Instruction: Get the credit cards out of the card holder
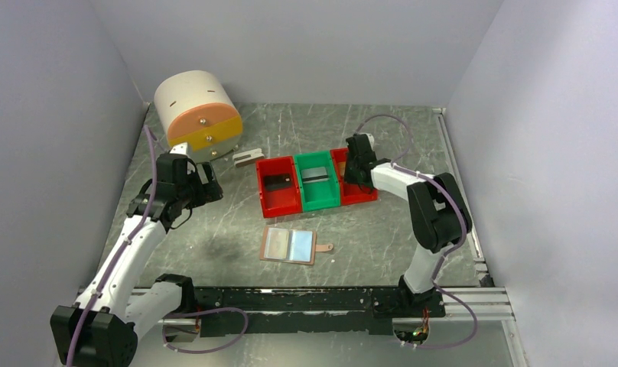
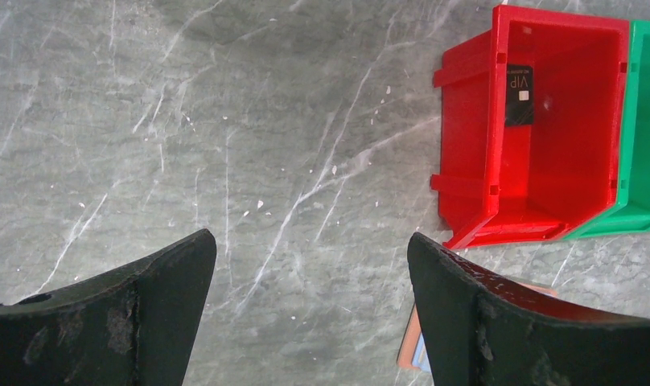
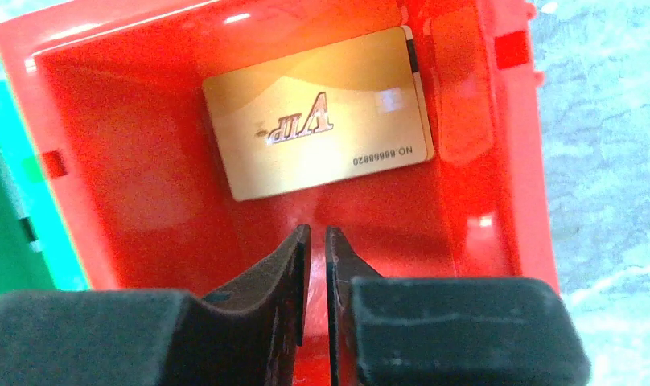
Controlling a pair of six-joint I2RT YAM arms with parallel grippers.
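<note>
The tan-brown card holder (image 1: pixel 289 245) lies open on the table, its pale blue pockets facing up and its strap tab to the right. Its corner shows in the left wrist view (image 2: pixel 409 351). A black card (image 2: pixel 519 95) lies in the left red bin (image 1: pixel 278 200). A grey-white card (image 1: pixel 314 174) lies in the green bin (image 1: pixel 318 199). A gold-brown card (image 3: pixel 318 112) lies flat in the right red bin (image 3: pixel 129 161). My left gripper (image 2: pixel 310 241) is open and empty over bare table, left of the bins. My right gripper (image 3: pixel 314 229) hangs inside the right red bin, jaws almost together, nothing between them.
A round cream and orange drawer unit (image 1: pixel 197 115) stands at the back left. A small grey-white block (image 1: pixel 248 157) lies beside it. Grey walls close in the table on three sides. A metal rail (image 1: pixel 321 298) runs along the near edge.
</note>
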